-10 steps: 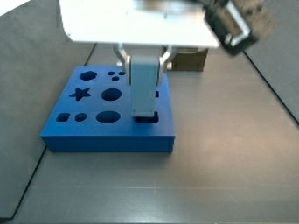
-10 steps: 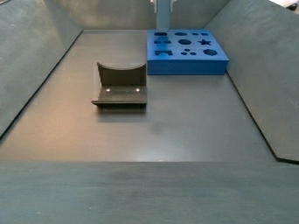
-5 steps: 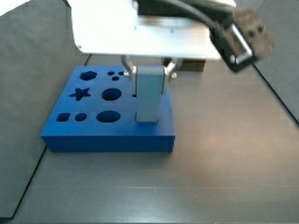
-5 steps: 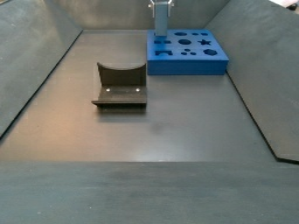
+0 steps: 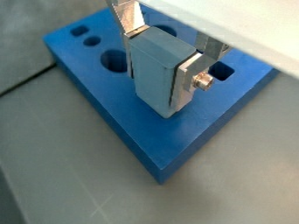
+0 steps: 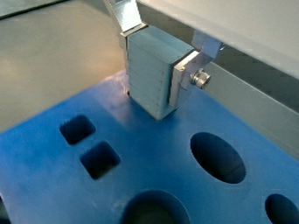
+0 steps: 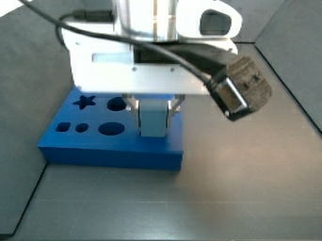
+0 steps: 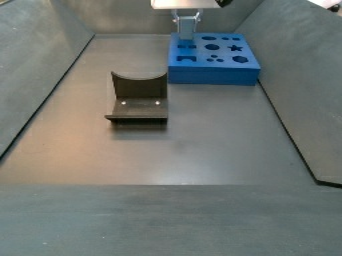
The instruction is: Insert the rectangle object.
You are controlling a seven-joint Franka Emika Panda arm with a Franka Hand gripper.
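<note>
- Gripper (image 5: 163,54) sits right over the blue board (image 5: 117,114), at the board's edge farthest from the olive-brown block (image 8: 136,97); its white body shows in both side views (image 7: 151,61) (image 8: 187,4).
- Jaws pinch the rectangle object (image 5: 158,74): flat silver fingers (image 5: 126,17) press on 2 opposite faces, seen in both wrist views (image 6: 158,74).
- Rectangle object = plain grey-blue block, held upright w/ its long axis vertical; in a side view (image 7: 153,119) it hangs below the gripper body, lower end down at the board's top face.
- In a wrist view (image 6: 155,107) its lower end meets the board near the board's edge; can't tell how deep it goes into the hole.
- A small silver screw (image 6: 202,79) sticks out at one finger, beside the block's upper part.
- Blue board has shaped holes: star hole (image 7: 86,101) and round holes (image 7: 115,105) on the side away from the block; 2 small squarish holes (image 6: 87,144) plus big round ones (image 6: 216,157) near the block in a wrist view.
- Board lies flat on the grey counter (image 8: 187,160), at the far end in a side view (image 8: 214,62).
- Olive-brown block w/ curved notch rests on the counter, well apart from the board, not touching it.
- Black camera unit (image 7: 236,85) hangs off the gripper body's side, above the counter beside the board.
</note>
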